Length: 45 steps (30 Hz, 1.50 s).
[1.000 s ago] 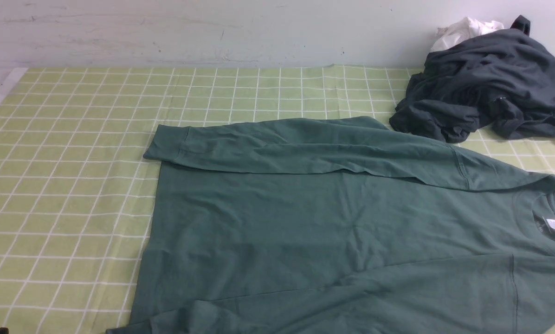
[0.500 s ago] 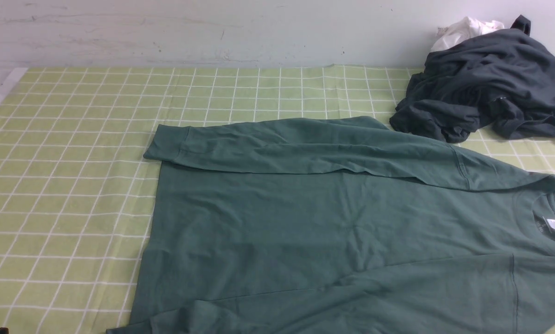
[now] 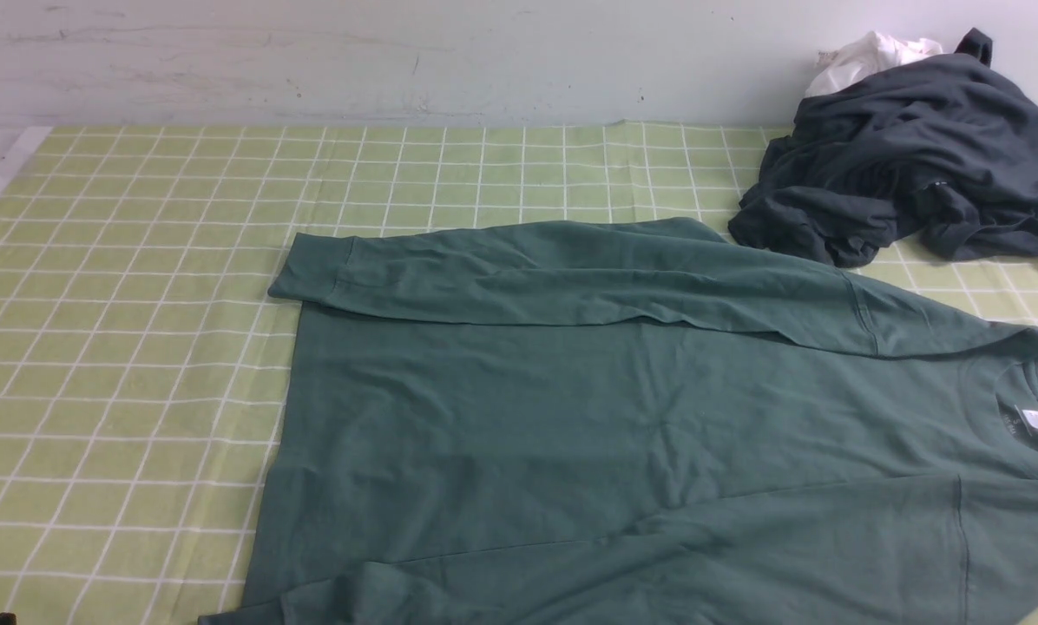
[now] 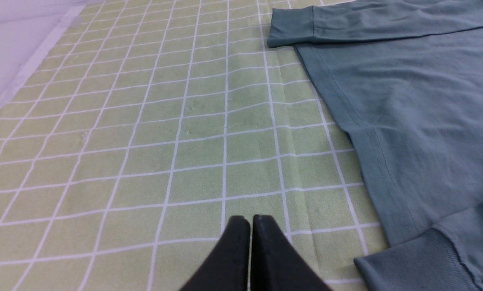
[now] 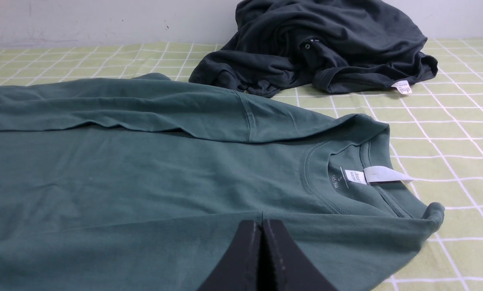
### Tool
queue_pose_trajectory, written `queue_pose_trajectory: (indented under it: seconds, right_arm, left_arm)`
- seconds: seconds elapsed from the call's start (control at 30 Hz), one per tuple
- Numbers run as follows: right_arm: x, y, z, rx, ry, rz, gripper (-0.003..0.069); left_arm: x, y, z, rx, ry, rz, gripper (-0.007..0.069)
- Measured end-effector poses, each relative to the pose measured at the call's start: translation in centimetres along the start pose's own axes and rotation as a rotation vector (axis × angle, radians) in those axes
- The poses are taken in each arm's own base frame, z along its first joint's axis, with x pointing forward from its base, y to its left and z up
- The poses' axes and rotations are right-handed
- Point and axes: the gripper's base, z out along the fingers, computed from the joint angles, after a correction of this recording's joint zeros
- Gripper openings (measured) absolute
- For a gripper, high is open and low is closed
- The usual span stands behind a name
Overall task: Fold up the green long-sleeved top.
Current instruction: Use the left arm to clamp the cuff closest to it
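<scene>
**Layout.** The checked cloth [image 3: 120,347] covers the table. The green long-sleeved top [image 3: 571,417] lies flat on it, with its hem toward the robot's left and its neck toward the right. All positions below are given from this top. The dark garment [image 3: 909,156] is heaped just beyond the top's far shoulder, and a white cloth [image 3: 866,56] shows behind that heap.

**Step in hand.** The far sleeve [image 3: 528,269] and the near sleeve [image 3: 745,555] are both laid across the body. The sleeve folds therefore appear to be done, and the body fold appears to be next.

**Grippers.** The left gripper [image 4: 249,220] hangs over bare cloth just beside the top's hem. Its jaws are pressed together and hold nothing. The right gripper [image 5: 261,222] sits over the near sleeve, near the collar. Its jaws are also together and empty.

**Next move (judged).** Both sets of jaws must be spread. Each gripper should then pinch every layer at one end of the top without dragging the sleeves out of place.

**View differences.**
- The front view shows most of the top but shows neither set of fingertips.
- Only the left wrist view shows the hem stitching [image 4: 358,125] and the near cuff [image 4: 419,258].
- Only the right wrist view shows the neck label [image 5: 370,176] clearly.
</scene>
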Motion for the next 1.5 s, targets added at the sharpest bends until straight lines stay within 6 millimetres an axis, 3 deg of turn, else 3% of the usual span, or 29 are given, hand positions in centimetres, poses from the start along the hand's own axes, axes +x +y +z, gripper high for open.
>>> queue_pose_trajectory:
  seconds: [0.17,0.33,0.47,0.7,0.87,0.93,0.97,1.0,1.1,1.17,1.23,1.37,1.43,1.5]
  right_arm:
    - [0.0,0.0,0.0,0.001,0.000,-0.005,-0.0015]
    - [-0.7,0.1,0.0,-0.010,-0.095,-0.029,-0.0015]
    - [-3.4,0.6,-0.7,-0.063,-0.402,-0.034,-0.0015]
    - [-7.3,1.4,-3.9,-0.170,-0.958,-0.022,-0.0015]
    - [-8.0,1.7,-5.0,-0.220,-1.077,-0.012,-0.0015]
    - [-9.5,1.7,-5.6,-0.215,-1.079,-0.019,-0.0015]
    - [-9.4,1.7,-5.5,-0.213,-1.070,-0.019,-0.0015]
    - [-11.3,1.6,-6.2,-0.194,-1.053,-0.025,-0.0015]
    - [-15.5,1.3,-6.8,-0.141,-0.939,-0.030,-0.0015]
    - [-17.6,1.0,-5.0,-0.088,-0.724,-0.039,-0.0015]
    - [-18.4,0.8,-2.6,-0.047,-0.519,-0.041,-0.0015]
    - [-16.8,0.3,2.8,0.020,-0.077,-0.031,-0.0015]
    - [-14.4,0.2,5.5,0.043,0.200,0.010,-0.0015]
    - [-12.7,0.5,7.0,0.030,0.384,0.035,-0.0015]
  left_arm:
    - [-0.1,0.0,0.0,-0.002,-0.014,0.000,-0.0003]
    - [-1.7,0.3,-0.2,-0.030,-0.188,0.000,-0.0003]
    - [-3.7,0.6,-0.8,-0.066,-0.419,0.001,-0.0003]
    - [-6.4,1.0,-2.7,-0.120,-0.785,-0.011,-0.0003]
    - [-7.8,1.2,-4.3,-0.024,-1.011,-0.243,-0.0003]
    - [-9.8,1.2,-5.8,0.061,-1.087,-0.326,-0.0003]
    - [-9.8,1.1,-5.8,0.061,-1.081,-0.319,-0.0003]
    - [-12.2,1.0,-7.5,0.102,-1.113,-0.308,-0.0004]
    - [-16.9,1.2,-9.0,0.077,-1.005,-0.231,-0.0004]
    - [-19.1,1.6,-7.8,0.022,-0.824,-0.195,-0.0004]
    - [-20.0,2.1,-5.4,-0.021,-0.624,-0.194,-0.0004]
    - [-18.4,2.5,0.6,-0.073,-0.198,-0.256,-0.0004]
    - [-16.0,2.3,3.6,-0.088,0.113,-0.310,-0.0004]
    - [-14.2,1.8,5.4,-0.067,0.325,-0.310,-0.0004]
